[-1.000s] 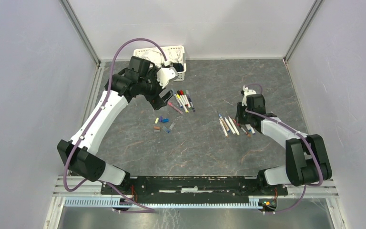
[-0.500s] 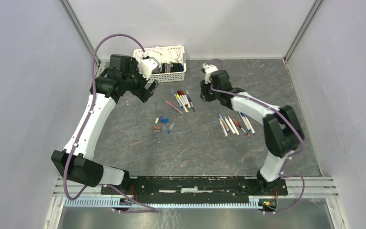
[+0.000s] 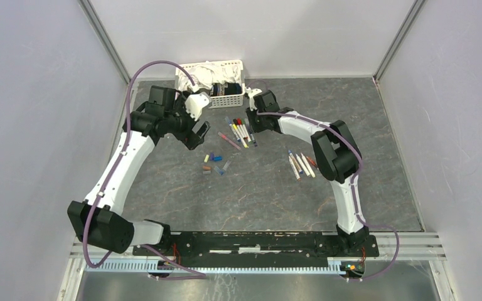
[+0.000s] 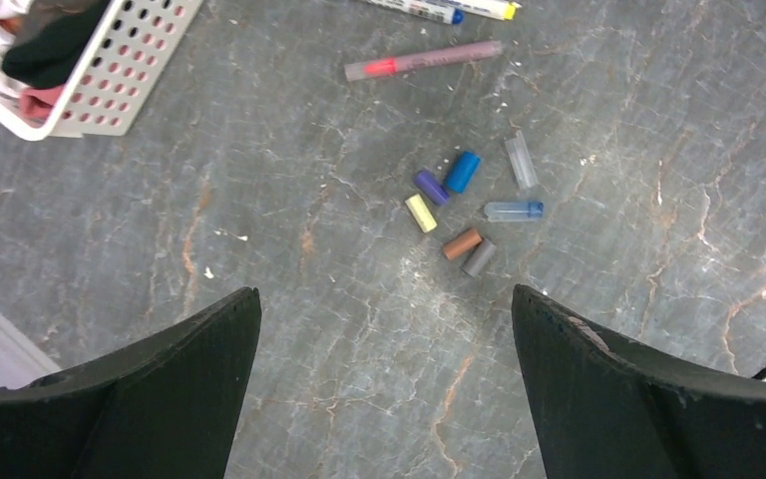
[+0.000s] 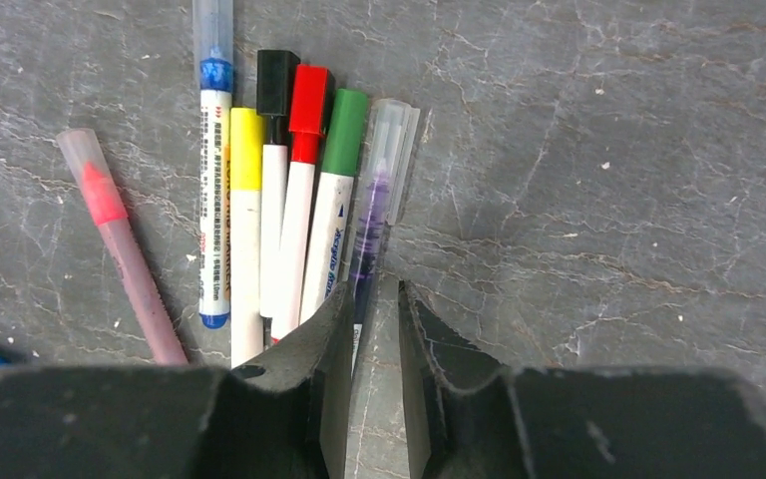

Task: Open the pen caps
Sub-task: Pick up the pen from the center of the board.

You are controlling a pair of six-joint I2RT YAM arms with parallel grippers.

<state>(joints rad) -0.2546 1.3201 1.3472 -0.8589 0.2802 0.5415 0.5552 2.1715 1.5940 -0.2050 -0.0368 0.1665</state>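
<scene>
Right claw (image 5: 374, 329) of mine hung barely open, gripping nothing, over the purple pen (image 5: 374, 215) at the far row's (image 5: 289, 200) right end, and next needed to pinch its barrel before pulling the cap (image 5: 391, 140).

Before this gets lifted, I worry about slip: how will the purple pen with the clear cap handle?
The purple pen looks thin, round and smooth, so it would likely roll if pushed sideways. It seems rigid and light. The clear cap looks slick; a pinch there might slip.
</scene>
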